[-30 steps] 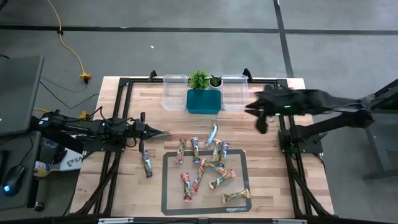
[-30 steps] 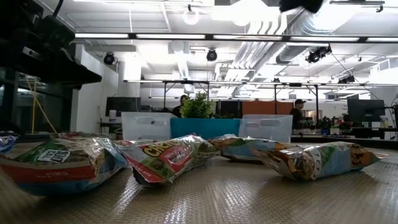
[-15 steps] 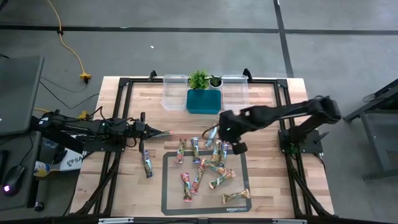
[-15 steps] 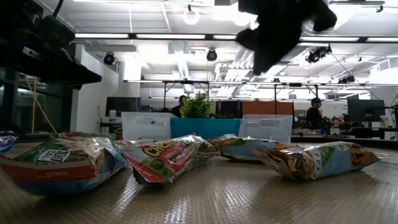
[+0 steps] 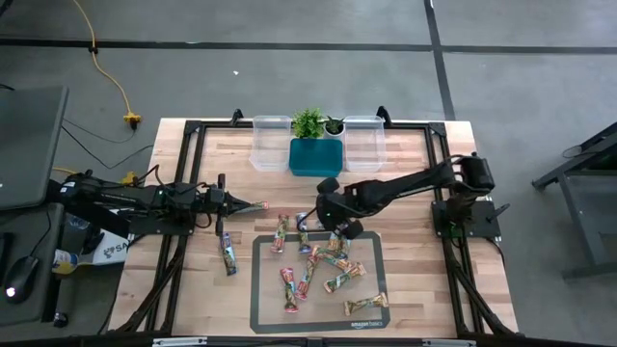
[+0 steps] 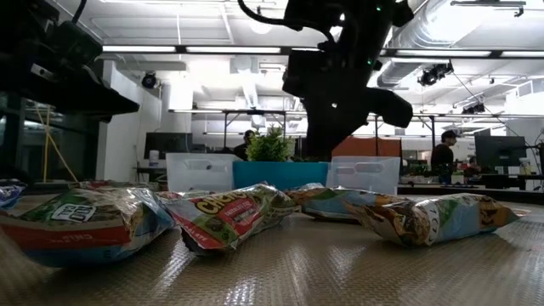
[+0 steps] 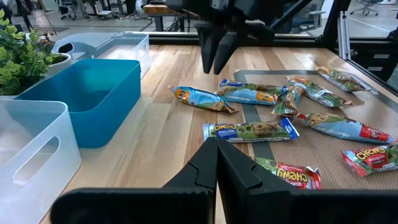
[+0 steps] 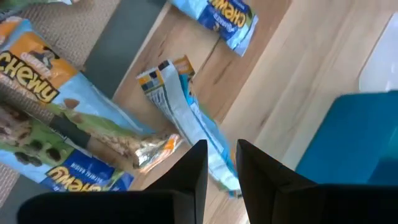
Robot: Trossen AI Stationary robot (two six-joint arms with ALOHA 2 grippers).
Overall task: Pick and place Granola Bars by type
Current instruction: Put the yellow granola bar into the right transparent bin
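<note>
In the high view, the left gripper (image 5: 258, 206) is raised over the left-centre of the table (image 5: 193, 154), fingers pressed together on nothing, with bare wood around it and one granola bar (image 5: 228, 253) lying alone just below.

Across the centre, the Granola Bars (image 5: 323, 260) are scattered over the grey mat (image 5: 260, 289) and past its upper edge onto the wood. The right gripper (image 5: 328, 214) reaches in from the right and hangs over the bars by that upper edge; its fingers (image 8: 194, 163) stand slightly apart above a blue-wrapped bar (image 8: 193, 118) — nothing held.

At top centre sit three bins: a clear bin (image 5: 270, 145), a teal bin (image 5: 315, 157) and another clear bin (image 5: 364, 145) — none holds a bar. Two plants (image 5: 308, 122) stand behind the teal one.
</note>
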